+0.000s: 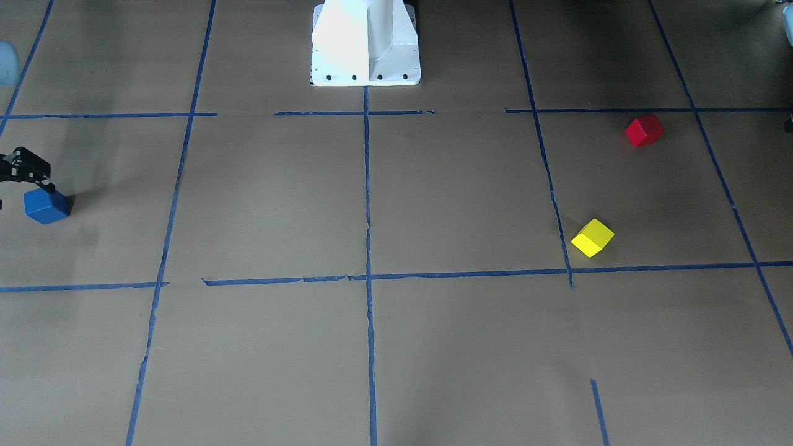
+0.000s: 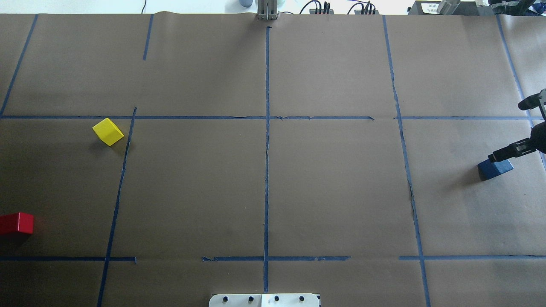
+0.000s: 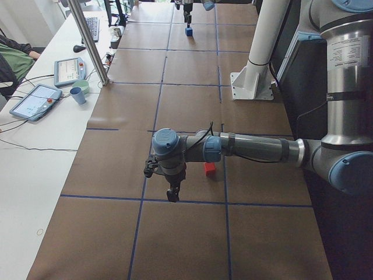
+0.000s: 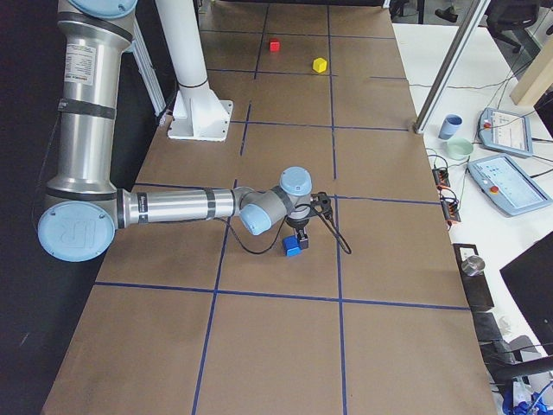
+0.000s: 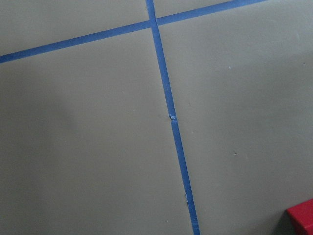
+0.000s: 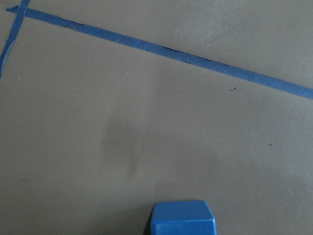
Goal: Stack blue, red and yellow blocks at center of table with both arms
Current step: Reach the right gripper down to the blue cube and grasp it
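Observation:
The blue block [image 2: 495,169] lies near the table's right end; it also shows in the front view [image 1: 46,206] and at the bottom edge of the right wrist view [image 6: 182,218]. My right gripper [image 2: 501,155] hangs just above and beside it, looks open, and holds nothing. The yellow block [image 2: 108,131] and the red block [image 2: 16,224] lie apart on the left side. My left gripper [image 3: 172,192] shows only in the exterior left view, low over the table beside the red block [image 3: 210,168]; I cannot tell whether it is open. A corner of the red block [image 5: 301,218] shows in the left wrist view.
The white robot pedestal [image 1: 365,43] stands at the near middle edge. Blue tape lines [image 2: 267,170] grid the brown paper table. A metal pole [image 3: 87,41] and a side desk with tablets [image 3: 35,100] and cups lie beyond the far edge.

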Available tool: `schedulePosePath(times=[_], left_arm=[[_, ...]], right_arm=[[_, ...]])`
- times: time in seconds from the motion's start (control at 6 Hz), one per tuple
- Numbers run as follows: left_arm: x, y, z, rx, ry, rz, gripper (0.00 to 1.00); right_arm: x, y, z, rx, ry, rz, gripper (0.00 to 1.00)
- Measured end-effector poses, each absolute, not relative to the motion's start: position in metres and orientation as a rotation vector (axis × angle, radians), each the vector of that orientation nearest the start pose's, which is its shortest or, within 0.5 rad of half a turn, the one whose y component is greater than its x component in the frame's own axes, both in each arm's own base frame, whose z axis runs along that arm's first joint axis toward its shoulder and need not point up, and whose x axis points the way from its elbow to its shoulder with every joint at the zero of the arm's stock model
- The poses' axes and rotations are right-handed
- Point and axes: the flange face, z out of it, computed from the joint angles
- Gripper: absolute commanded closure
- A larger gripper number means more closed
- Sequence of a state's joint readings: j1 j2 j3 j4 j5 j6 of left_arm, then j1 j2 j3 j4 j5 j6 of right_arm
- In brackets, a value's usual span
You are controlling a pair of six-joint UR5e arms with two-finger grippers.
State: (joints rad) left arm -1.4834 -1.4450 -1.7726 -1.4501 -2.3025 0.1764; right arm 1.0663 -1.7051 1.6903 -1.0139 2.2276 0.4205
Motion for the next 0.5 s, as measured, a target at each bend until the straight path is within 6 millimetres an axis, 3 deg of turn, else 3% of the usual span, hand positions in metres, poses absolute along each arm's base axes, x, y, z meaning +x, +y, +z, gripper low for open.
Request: schedulePosePath(times=[0.17,0.33,0.5], left_arm=[[-0.029,-0.438,0.633,-0.010,0.735,0.236,0.00],[-0.029,-0.438,0.632,-0.009,0.735,0.236,0.00],[-0.029,-0.438,0.633,-0.009,0.735,0.236,0.00]], right_arm=[[-0.168,-0.436,0.618,0.161,-0.790,-0.268,0.00],[-0.174,-0.433,0.629,0.141,-0.778,-0.278,0.13],[-0.180,-0.431,0.636,0.125,-0.773,-0.285,0.80]])
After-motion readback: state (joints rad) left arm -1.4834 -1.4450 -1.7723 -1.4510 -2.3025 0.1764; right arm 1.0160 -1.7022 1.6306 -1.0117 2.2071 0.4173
